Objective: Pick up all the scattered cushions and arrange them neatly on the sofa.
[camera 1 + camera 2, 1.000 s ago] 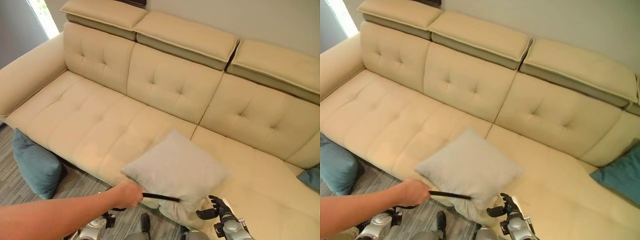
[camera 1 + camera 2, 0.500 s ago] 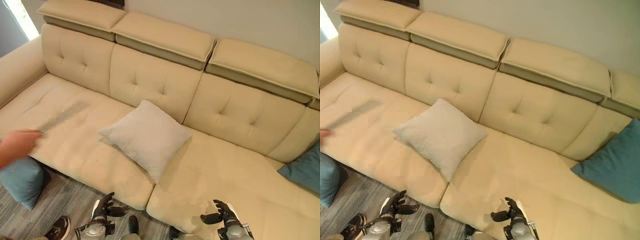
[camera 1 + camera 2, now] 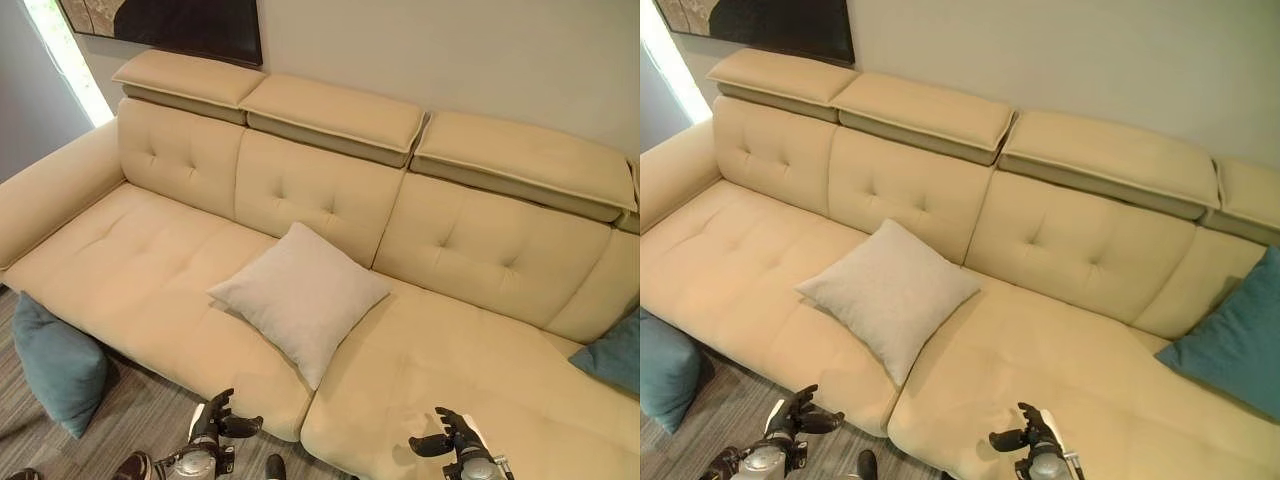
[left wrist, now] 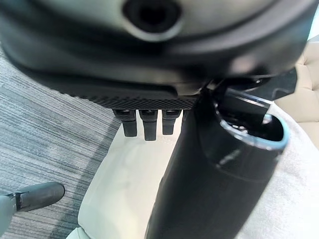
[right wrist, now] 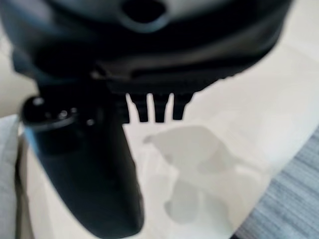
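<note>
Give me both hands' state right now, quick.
Left hand: open, fingers relaxed, holding nothing, above the floor by the sofa's front edge.
Right hand: open, holding nothing, over the seat.

Grey cushion [image 3: 301,297]: one
Teal cushions: two [image 3: 58,362] [image 3: 1232,346]
Sofa [image 3: 150,270]: one
Picture [image 3: 165,25]: one
Hands: two [image 3: 215,425] [image 3: 450,438]

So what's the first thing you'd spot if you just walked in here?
The big cream sofa fills the room, with a pale grey cushion lying flat in the middle of its seat. A teal cushion sits on the floor by the sofa's left end, and another teal cushion rests on the seat at the far right. The robot's left hand and right hand hang low in front, holding nothing.
</note>
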